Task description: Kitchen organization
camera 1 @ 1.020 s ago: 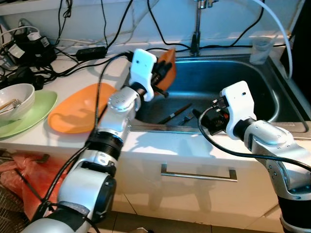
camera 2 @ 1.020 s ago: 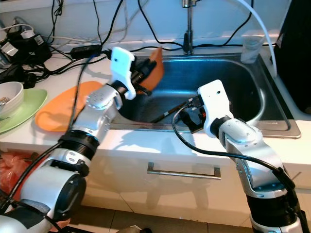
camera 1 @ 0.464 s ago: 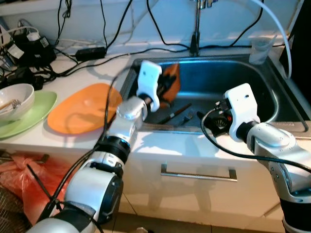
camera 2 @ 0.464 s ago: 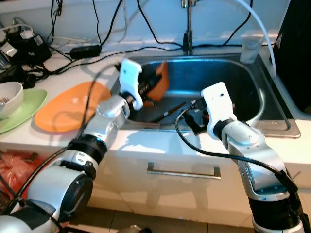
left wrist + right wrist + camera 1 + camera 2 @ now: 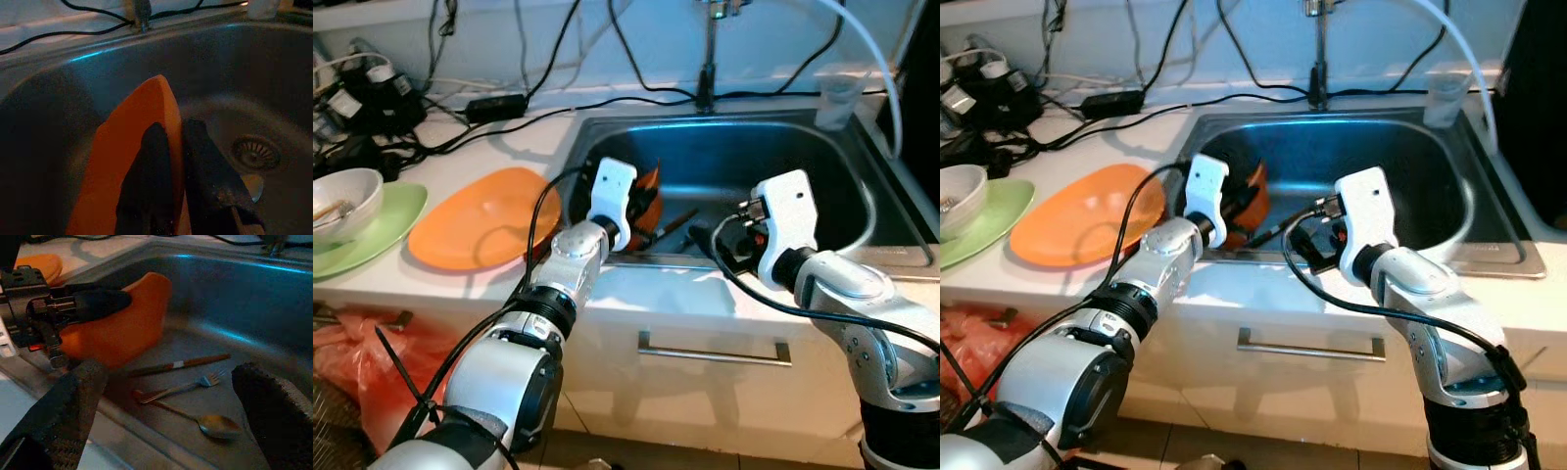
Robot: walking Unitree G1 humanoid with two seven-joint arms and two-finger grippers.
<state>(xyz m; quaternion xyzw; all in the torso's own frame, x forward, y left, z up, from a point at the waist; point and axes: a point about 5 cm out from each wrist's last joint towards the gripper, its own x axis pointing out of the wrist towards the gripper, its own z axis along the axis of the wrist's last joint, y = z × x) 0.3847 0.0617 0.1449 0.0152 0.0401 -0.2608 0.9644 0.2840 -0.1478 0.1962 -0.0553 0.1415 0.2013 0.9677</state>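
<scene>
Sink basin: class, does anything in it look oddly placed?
Yes. An orange plastic plate stands on edge in the steel sink, pinched by the left gripper, not lying flat. A fork, spoon and chopstick lie loose on its floor.

left gripper (image 5: 168, 161) clamped (fingers together) | right gripper (image 5: 171, 406) fingers spread wide

White counter (image 5: 636, 294): orange plate (image 5: 475, 215), green plate (image 5: 372, 230) at left edge, cables (image 5: 372, 98) back-left corner, sink (image 5: 891, 211) right.
</scene>
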